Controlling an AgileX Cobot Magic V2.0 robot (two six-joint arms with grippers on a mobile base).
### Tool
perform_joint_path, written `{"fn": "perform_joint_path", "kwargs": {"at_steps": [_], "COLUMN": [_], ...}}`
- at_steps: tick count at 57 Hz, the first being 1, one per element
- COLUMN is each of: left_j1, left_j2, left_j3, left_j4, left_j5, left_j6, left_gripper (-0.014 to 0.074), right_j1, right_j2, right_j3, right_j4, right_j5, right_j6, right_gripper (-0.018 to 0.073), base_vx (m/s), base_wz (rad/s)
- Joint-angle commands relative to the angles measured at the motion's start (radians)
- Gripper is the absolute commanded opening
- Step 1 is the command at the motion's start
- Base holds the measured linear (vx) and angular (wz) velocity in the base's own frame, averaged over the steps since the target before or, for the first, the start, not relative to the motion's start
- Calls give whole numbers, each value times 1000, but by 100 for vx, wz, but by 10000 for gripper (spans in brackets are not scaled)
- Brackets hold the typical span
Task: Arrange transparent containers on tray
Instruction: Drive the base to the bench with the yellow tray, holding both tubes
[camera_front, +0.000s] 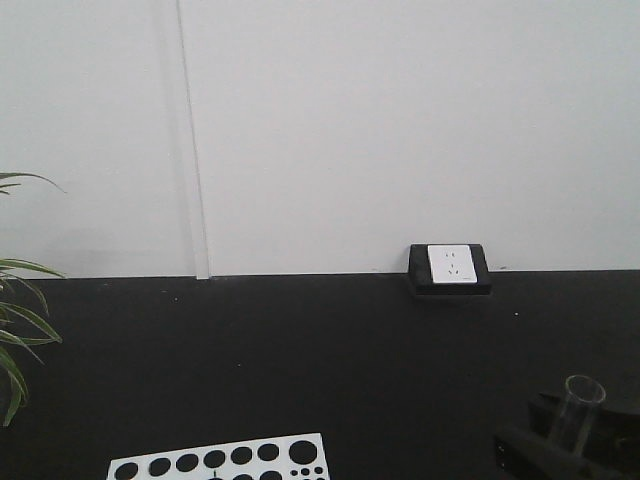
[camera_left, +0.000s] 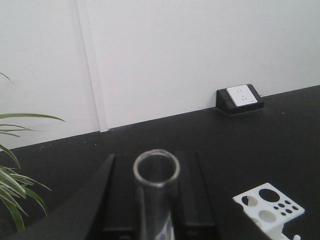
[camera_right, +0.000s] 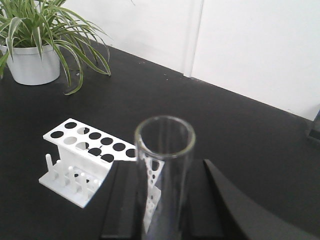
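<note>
Although left fingers (camera_left: 192, 190) grip one slender clear glass test tube (camera_left: 156, 175) and right fingers (camera_right: 122, 200) a second tube (camera_right: 165, 150), I see no tray; both await placing.

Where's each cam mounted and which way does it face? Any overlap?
Front: faces forward over the table to the wall; only the right fingers holding the right tube show, bottom right.
Left wrist: sits behind the left fingers, looking along them past the left tube toward the wall, rack on its right.
Right wrist: sits behind the right fingers, looking past the right tube over the rack to a plant.
Shared: all three see the rack; front and left wrist both see the outlet.
</note>
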Motion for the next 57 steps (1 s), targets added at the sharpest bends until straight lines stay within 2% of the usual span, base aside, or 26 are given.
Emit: {"fn": "perform_joint_path", "kwargs": {"at_steps": [1,36,57], "left_j1": [-5,-5,-5], "left_j2": [3,3,3], "left_j3": [-35,-35,-35], "left_j4": [-2,-2,-2], "left_j5": [-82,-82,-82], "left_j6": [-2,-2,-2], "left_gripper": [69,69,69], "right_j1": [-3,-3,-3], "right_j2": [-7,-7,-7], "right_j3": [-28,-28,-28], "right_j4": [-19,-19,-19], "right_j5": [-83,-80,-80], "right_j6": [-5,-5,-5], "right_gripper": [-11,-11,-11], "base_vx": [0,-1,-14], "base_wz": [0,2,8]}}
